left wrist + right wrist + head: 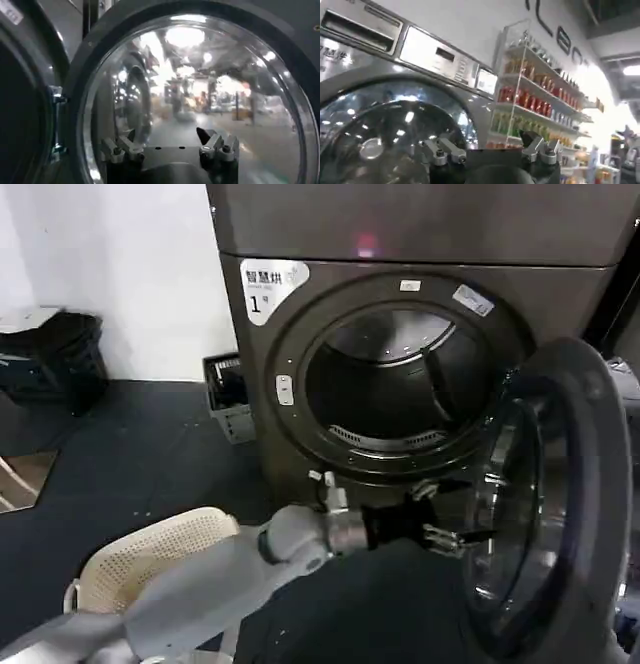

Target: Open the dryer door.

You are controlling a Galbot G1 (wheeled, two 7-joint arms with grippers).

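While the dryer [400,374] is standing with its drum exposed, the left gripper [455,539] is hovering below that opening, fingers [117,149] spread and empty, just short of the dryer door [560,504] hanging open rightward.

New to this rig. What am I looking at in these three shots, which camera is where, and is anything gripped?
It is a two-armed robot at a laundry machine. The head view looks forward and down: the bronze-grey dryer marked "1" has its drum exposed, and the dryer door is swung out on the right. The left arm reaches across low, with the left gripper at the door's inner edge, fingers open and holding nothing. A cream basket stands on the dark floor.

The left wrist view looks past that gripper into the door's glass.

The right wrist view shows the right gripper, open and empty, facing a neighbouring machine and stocked shelves.
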